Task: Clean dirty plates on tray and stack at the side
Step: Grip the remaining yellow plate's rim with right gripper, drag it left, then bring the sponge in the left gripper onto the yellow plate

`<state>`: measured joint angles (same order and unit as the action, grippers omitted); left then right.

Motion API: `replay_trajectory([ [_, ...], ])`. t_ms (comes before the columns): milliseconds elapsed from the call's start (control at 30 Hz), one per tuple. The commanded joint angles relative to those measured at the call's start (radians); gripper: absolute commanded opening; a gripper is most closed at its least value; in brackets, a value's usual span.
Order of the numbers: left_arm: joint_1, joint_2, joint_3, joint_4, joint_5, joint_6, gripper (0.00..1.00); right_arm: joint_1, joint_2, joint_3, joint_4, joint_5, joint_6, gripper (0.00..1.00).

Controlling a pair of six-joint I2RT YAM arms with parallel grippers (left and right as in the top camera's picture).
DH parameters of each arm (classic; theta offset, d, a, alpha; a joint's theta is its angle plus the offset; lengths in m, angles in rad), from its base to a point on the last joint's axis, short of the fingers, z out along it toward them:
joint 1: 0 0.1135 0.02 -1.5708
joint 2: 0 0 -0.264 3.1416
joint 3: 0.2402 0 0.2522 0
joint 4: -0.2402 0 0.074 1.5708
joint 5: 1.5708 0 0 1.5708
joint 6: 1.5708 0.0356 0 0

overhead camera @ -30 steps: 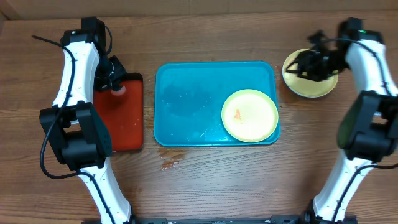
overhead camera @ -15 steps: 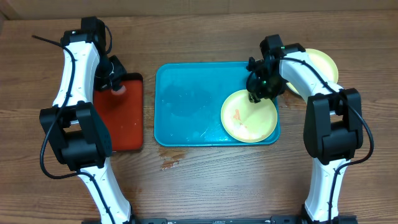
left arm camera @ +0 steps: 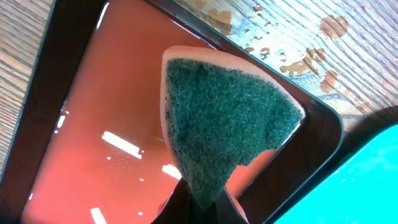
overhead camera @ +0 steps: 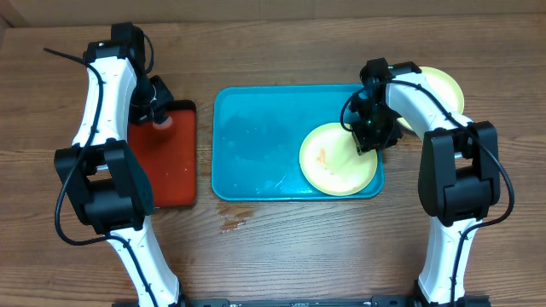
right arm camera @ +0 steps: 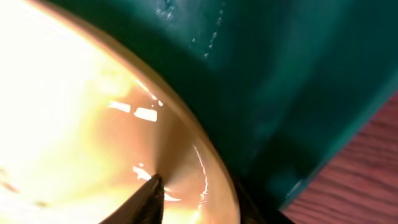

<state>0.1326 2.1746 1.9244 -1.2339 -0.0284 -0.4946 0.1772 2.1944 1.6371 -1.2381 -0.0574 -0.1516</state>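
A pale yellow-green plate (overhead camera: pixel 328 162) with a small orange smear lies at the right end of the turquoise tray (overhead camera: pixel 256 128). My right gripper (overhead camera: pixel 368 141) is at its right rim. In the right wrist view one finger is inside the plate (right arm camera: pixel 74 112) and the other outside the rim, so the gripper (right arm camera: pixel 199 199) is closing on the rim above the tray (right arm camera: pixel 280 81). A second yellow-green plate (overhead camera: pixel 444 85) lies on the table at the far right. No blue plate shows. My left gripper (overhead camera: pixel 158 119) is shut on a green-and-pink sponge (left arm camera: pixel 224 112).
The sponge hangs over the smaller red tray (overhead camera: pixel 171 170) with its black rim, left of the turquoise tray; it also shows in the left wrist view (left arm camera: pixel 81 143). Small wet spots (overhead camera: pixel 232 225) mark the wooden table in front of the turquoise tray.
My right arm left the plate at the far right, swung onto the tray's plate and settled on its right rim. That plate shifted slightly left. The left arm has not moved.
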Motion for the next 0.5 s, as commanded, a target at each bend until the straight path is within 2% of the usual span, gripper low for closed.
replay_trajectory([
  [0, -0.003, -0.028, -0.001, 0.003, 0.086, 0.041, 0.04, -0.002, -0.034, -0.017, 0.023, -0.04, 0.076, 0.29],
  [133, -0.01, -0.028, -0.001, 0.009, 0.216, 0.135, 0.04, 0.0, -0.034, -0.028, 0.072, -0.139, 0.127, 0.15],
  [233, -0.034, -0.028, -0.001, 0.012, 0.262, 0.17, 0.04, 0.017, -0.034, -0.043, 0.129, -0.212, 0.178, 0.13],
  [333, -0.071, -0.028, -0.001, 0.015, 0.265, 0.17, 0.04, 0.052, -0.033, -0.059, 0.198, -0.237, 0.272, 0.05],
  [467, -0.138, -0.027, -0.002, 0.02, 0.266, 0.168, 0.04, 0.118, -0.029, -0.066, 0.294, -0.235, 0.386, 0.04],
])
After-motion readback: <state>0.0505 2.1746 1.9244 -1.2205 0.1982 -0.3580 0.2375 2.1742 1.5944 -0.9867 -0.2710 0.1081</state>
